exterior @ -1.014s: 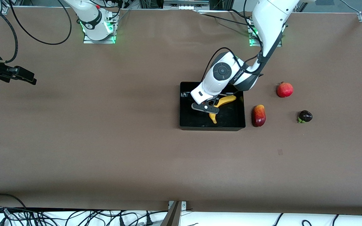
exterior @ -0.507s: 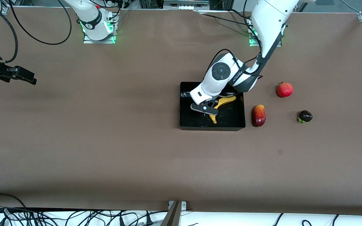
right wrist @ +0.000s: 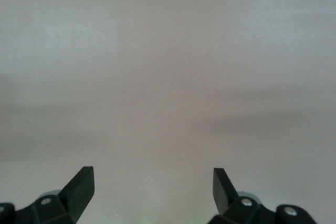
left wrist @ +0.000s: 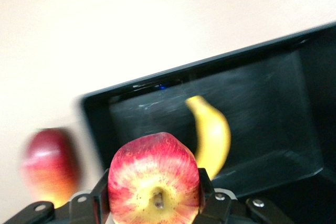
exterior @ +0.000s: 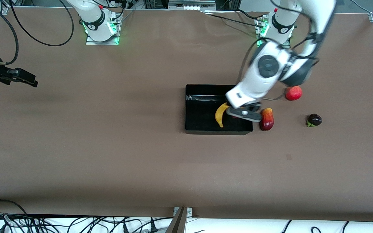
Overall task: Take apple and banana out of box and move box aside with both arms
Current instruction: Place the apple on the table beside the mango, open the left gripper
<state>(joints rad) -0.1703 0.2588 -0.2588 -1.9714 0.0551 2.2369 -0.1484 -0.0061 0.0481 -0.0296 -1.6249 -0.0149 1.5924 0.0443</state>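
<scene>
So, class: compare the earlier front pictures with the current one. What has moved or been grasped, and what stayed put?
The left gripper has closed on the apple, lifted it out of the box and swung toward the left arm's end, now over the box's wall beside the mango-like fruit. The banana, box, other fruits and the waiting, open right gripper stayed put.

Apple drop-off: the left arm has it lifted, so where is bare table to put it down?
Bare table runs from the box toward the right arm's end and toward the front camera. It is crowded toward the left arm's end: mango-like fruit, pomegranate, dark fruit. The left gripper holds the apple.
</scene>
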